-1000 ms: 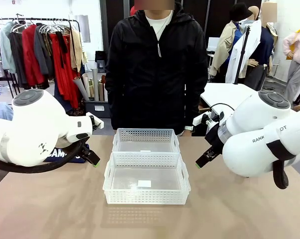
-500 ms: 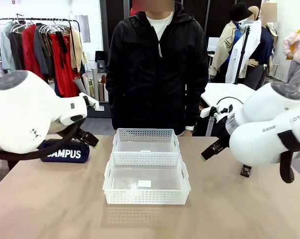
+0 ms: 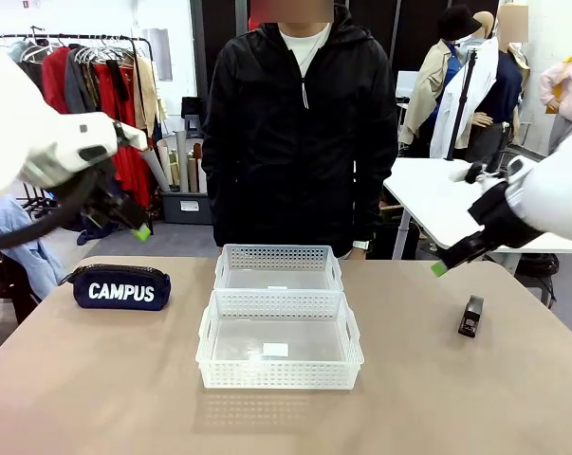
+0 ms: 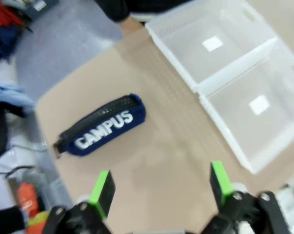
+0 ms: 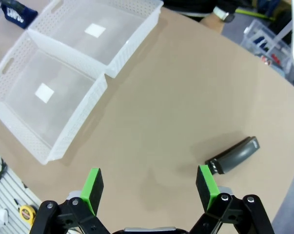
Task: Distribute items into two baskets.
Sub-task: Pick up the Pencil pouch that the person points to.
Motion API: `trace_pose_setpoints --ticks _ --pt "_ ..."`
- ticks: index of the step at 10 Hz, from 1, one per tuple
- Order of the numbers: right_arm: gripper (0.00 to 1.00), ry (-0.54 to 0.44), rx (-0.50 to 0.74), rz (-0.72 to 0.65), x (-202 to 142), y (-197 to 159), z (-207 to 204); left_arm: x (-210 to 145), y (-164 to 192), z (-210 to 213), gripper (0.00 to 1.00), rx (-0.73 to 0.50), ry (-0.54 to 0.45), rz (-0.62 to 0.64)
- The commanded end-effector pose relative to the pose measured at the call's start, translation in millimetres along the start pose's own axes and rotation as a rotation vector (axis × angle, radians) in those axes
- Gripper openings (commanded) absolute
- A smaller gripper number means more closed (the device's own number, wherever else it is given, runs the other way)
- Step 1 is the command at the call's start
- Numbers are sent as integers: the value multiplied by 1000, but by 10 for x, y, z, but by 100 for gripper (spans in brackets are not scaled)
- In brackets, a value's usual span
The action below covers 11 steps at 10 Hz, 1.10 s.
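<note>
Over bench (image 3: 96,398): left gripper (image 4: 160,184) and right gripper (image 5: 149,186) spread wide, holding nothing (pouch (image 3: 121,287), stapler (image 3: 471,316) lie outside the touching baskets (image 3: 278,372)).

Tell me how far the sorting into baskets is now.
Done: nothing, the far basket and near basket are empty. In hand: nothing, the left pincer and right pincer hang open above the table. Left: the CAMPUS pouch and the stapler lie on the table, each to go into a basket.

Right hand (image 5: 149,187) spread wide over table (image 5: 176,97); stapler (image 5: 233,156) nearby (two baskets (image 5: 73,139) farther off).
</note>
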State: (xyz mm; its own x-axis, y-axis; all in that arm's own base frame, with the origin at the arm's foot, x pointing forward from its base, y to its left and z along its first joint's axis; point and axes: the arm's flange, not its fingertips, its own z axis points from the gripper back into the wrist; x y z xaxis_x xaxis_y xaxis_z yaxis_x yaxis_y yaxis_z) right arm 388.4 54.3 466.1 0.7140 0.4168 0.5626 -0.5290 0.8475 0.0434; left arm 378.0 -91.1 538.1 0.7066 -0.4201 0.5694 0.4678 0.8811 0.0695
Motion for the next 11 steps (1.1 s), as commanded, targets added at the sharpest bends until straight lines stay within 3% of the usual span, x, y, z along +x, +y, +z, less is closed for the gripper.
trace_pose_setpoints --ticks 1,5,8,11 --pt "100 -36 52 -28 73 -307 165 163 233 188 100 -88 50 -7" --pt "100 -143 156 -133 -97 -829 503 -128 1051 372 100 -152 -53 83" --pt "100 -170 186 -175 -231 -993 683 -605 1304 642 100 -197 -200 130" --pt "100 -187 236 -195 -291 -1091 713 -1020 1517 425 100 -328 -315 153"
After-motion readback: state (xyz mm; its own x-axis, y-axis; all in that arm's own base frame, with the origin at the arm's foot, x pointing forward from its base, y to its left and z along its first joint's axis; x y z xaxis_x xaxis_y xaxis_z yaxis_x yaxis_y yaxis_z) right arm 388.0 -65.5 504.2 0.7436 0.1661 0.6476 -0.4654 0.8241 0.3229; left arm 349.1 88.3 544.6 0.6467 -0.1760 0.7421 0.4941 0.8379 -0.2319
